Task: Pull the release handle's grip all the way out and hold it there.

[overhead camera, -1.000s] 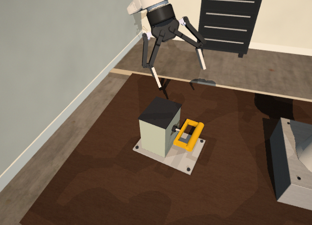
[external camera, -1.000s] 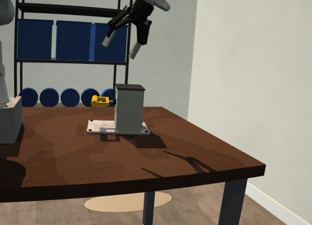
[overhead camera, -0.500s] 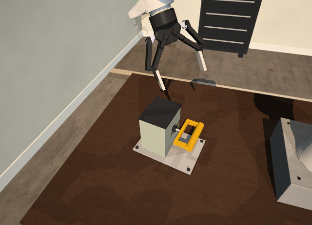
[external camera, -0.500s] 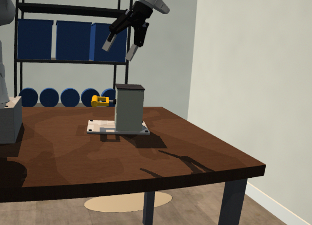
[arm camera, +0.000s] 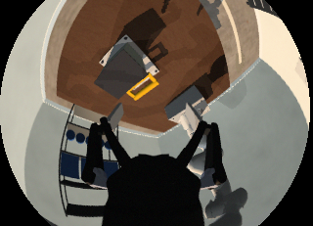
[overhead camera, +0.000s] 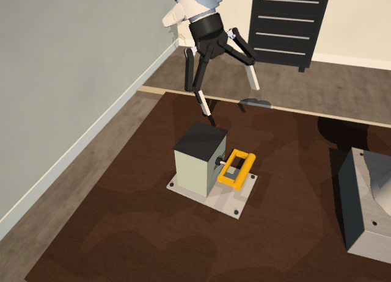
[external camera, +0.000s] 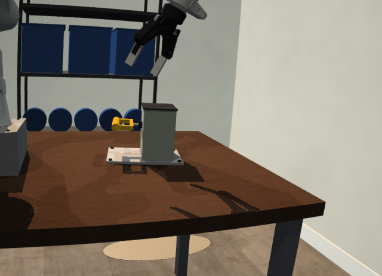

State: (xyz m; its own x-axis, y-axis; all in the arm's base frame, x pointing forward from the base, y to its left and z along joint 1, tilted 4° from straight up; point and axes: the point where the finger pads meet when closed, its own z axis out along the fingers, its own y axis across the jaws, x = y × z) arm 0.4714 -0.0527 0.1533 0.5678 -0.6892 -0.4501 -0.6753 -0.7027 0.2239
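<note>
The gripper (overhead camera: 231, 97) hangs high in the air with its two fingers spread as wide as they go, and there is nothing between them. In the top view one finger (overhead camera: 204, 105) points down toward the far side of the box, and the other finger (overhead camera: 253, 79) sticks out over the floor past the table edge. From the side view the gripper (external camera: 144, 63) is well above the box and tilts down toward it — it touches nothing.

The release handle sits near the middle of the brown table (overhead camera: 132, 228). Its housing (overhead camera: 197, 166) is a pale box with a dark top, and it stands upright on a flat grey plate (overhead camera: 220, 203) with a dark bolt in each corner that shows. The yellow grip (overhead camera: 236, 171) is a little frame with a round bar on the side away from the box. A thin rod joins it to the front of the housing, and only a short bit of rod shows, so the grip sits close to the box. It floats level above the plate and does not touch it.

In the wrist view the grip (arm camera: 143, 89) shows far below, between the two fingers.

A grey block (overhead camera: 363, 209) — the arm's base — sits at the table's edge, well apart from the handle. Behind the table stand a black shelf rack (external camera: 21, 51) with blue boxes (external camera: 89, 49) and a dark drawer cabinet (overhead camera: 284, 27).
</note>
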